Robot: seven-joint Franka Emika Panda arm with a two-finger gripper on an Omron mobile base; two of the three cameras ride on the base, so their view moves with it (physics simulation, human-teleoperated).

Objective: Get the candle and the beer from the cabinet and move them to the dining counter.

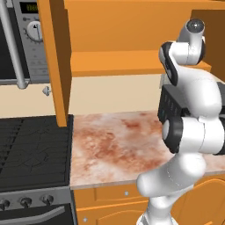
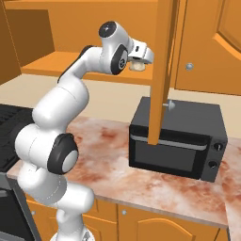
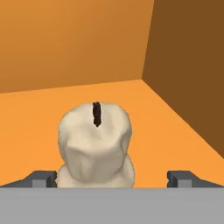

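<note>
Candle (image 3: 95,146) wax, cream-white and lumpy with a dark wick at its top, stands right in front of the hand camera, between the two dark fingertips (image 3: 40,178) that rise at either side of it without touching it. The gripper (image 3: 113,179) is spread wide, its jaws apart with the candle in the gap and nothing clamped. The candle rests on the orange shelf floor of the cabinet (image 3: 65,48), whose back wall and darker side wall meet behind it. From the right base view, the gripper (image 2: 139,60) reaches into the open cabinet (image 2: 56,61) with the candle (image 2: 137,65) showing pale just under the hand, beside the edge of an open door (image 2: 162,70). Below, a black microwave (image 2: 176,141) sits on the marbled worktop (image 2: 117,164). In the left base view the worktop (image 1: 114,140) lies beside a black stove (image 1: 33,151), and the cabinet shelf (image 1: 114,61) runs above it.
</note>
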